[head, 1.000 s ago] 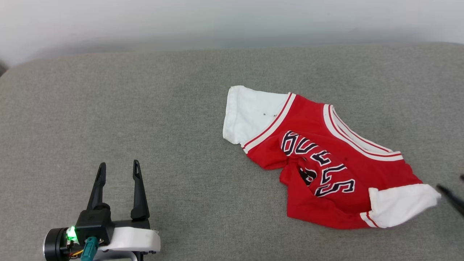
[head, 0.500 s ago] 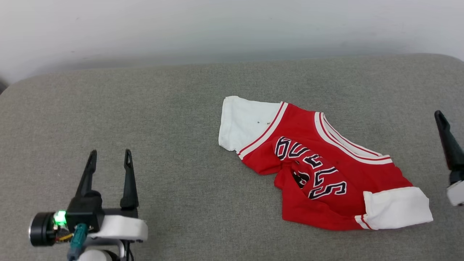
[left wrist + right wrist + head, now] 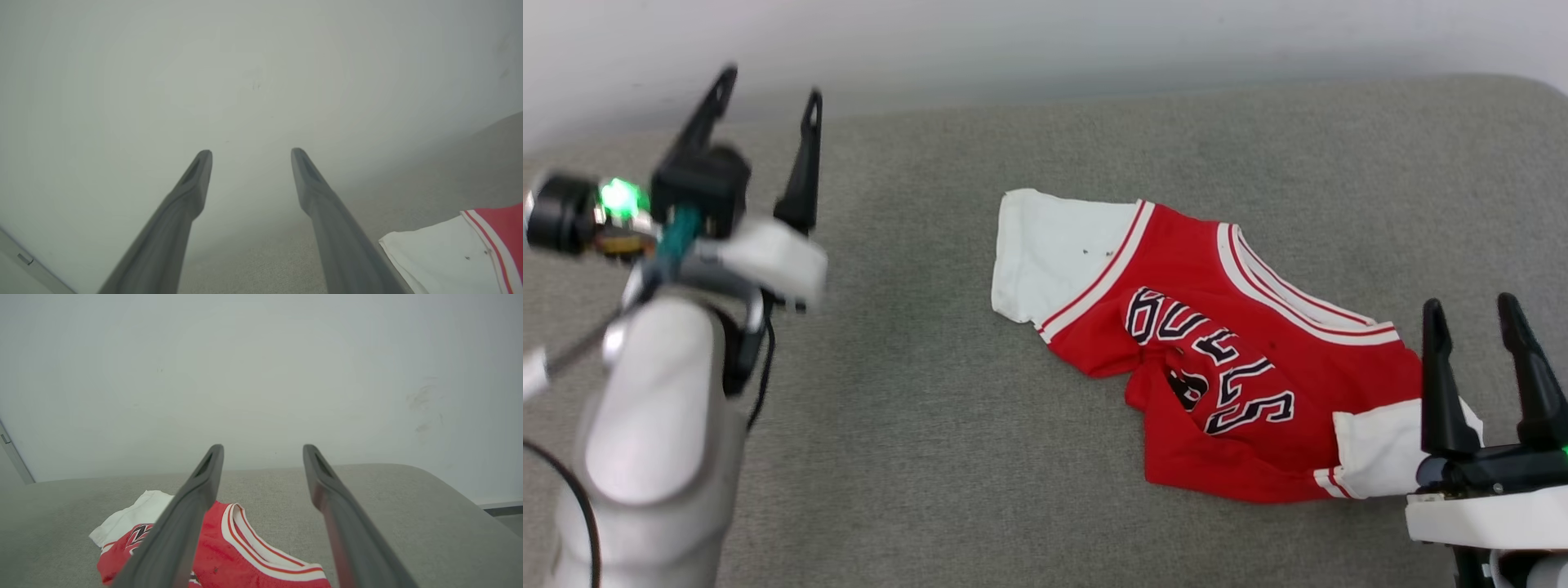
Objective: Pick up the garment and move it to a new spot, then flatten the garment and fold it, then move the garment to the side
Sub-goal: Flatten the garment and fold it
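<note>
At the upper left of the head view, the left gripper (image 3: 768, 88) now stands raised against the pale wall (image 3: 1045, 33), fingers spread and empty. Half a second earlier it sat low at the lower left. Its pale forearm (image 3: 654, 408) has come into the picture below it, blurred.

At the lower right, the right gripper (image 3: 1470, 304) now shows both dark fingers, parted and holding nothing, where only one finger stood at the right edge before. One finger crosses the near white sleeve; it is well above, not touching.

The garment (image 3: 1241, 359), a red jersey with white sleeves, lies crumpled right of centre on the grey padded surface (image 3: 931, 408), its lie unchanged. The left wrist view catches the left gripper (image 3: 251, 152) and a sleeve (image 3: 449, 253); the right wrist view shows the right gripper (image 3: 263, 447) over the garment (image 3: 229, 547).
</note>
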You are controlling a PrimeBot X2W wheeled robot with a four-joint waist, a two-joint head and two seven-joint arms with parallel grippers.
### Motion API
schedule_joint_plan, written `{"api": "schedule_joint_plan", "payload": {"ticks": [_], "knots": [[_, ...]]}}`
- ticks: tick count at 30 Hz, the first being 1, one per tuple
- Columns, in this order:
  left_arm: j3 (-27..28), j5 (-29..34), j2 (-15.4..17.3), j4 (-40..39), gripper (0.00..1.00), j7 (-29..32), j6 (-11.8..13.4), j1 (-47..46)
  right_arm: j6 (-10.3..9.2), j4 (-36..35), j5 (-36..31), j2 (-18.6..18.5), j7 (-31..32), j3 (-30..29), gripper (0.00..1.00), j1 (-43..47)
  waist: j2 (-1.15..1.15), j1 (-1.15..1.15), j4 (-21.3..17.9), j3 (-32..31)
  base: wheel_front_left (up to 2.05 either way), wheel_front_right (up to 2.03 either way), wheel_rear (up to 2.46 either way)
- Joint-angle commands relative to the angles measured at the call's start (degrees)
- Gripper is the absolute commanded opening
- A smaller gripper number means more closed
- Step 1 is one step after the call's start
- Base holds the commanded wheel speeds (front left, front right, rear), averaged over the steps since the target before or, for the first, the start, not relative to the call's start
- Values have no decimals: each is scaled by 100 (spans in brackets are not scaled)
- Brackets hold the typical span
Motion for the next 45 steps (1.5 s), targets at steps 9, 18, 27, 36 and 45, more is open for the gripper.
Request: {"api": "schedule_joint_plan", "payload": {"ticks": [9,18,27,36,45], "knots": [[-1868,-1108,655,732,100,2449,-154,-2326,-6,-325,-221,300,-10,198,100,-156,0,0,-494,780,0,0,0],[-4110,-3140,1266,1049,100,5035,-158,-3956,-6,-374,-274,404,-10,394,100,-537,0,0,-858,1533,0,0,0],[-5616,-4311,1745,849,100,6851,-158,-4960,-6,-402,-214,468,-11,551,100,-915,0,0,-1172,2187,0,0,0],[-6610,-4744,1911,979,100,7227,-159,-5092,-6,-374,-164,489,-11,608,100,-1161,0,0,-1320,2592,0,0,0],[-6851,-5054,2024,754,0,6633,-158,-5421,-6,-263,-247,489,-11,451,100,-1087,0,0,-1051,2296,0,0,0]]}}
